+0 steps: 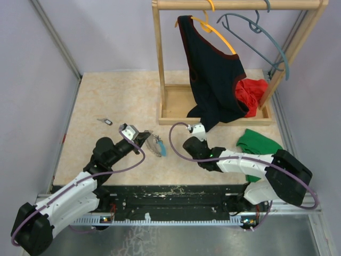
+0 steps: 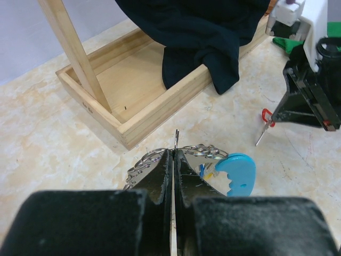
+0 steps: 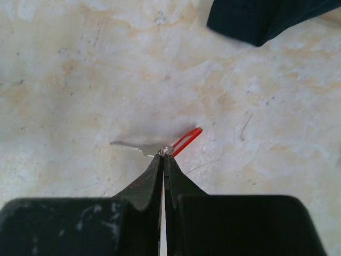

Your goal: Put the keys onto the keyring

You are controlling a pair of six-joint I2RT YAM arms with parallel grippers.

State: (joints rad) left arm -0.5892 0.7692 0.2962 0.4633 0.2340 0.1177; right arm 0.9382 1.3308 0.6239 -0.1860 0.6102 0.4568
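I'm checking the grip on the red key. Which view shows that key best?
Right wrist: the red key sits centred, pinched at the right gripper tips, blade and head both clear. Left wrist shows it small, from the side; in top external I cannot make it out.

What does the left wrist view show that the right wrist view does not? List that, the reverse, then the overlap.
Left wrist only: the left gripper shut on the keyring, its light-blue section, and the wooden tray. Right wrist only: a close view of the right gripper tips pinching the red key beside its head. Both: those tips, that key, the dark garment and the table.
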